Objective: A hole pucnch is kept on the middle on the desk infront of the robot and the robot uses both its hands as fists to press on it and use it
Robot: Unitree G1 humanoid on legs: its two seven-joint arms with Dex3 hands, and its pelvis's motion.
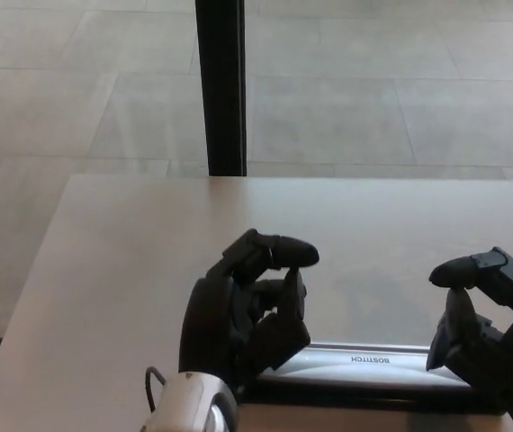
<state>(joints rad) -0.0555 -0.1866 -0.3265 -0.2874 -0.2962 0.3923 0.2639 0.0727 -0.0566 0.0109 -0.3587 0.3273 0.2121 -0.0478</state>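
A long silver hole punch (364, 364) on a black base lies along the near edge of the desk (130, 261). My left hand (247, 315) is curled into a loose fist and covers the punch's left end. My right hand (486, 328) is curled the same way over the right end. Only the middle stretch of the punch shows between them. Neither hand holds anything, and I cannot tell whether they touch the lever or hover just above it.
A black vertical post (221, 85) stands behind the desk's far edge, with tiled floor (373, 90) beyond it. The desk's left edge runs diagonally at the left of the picture.
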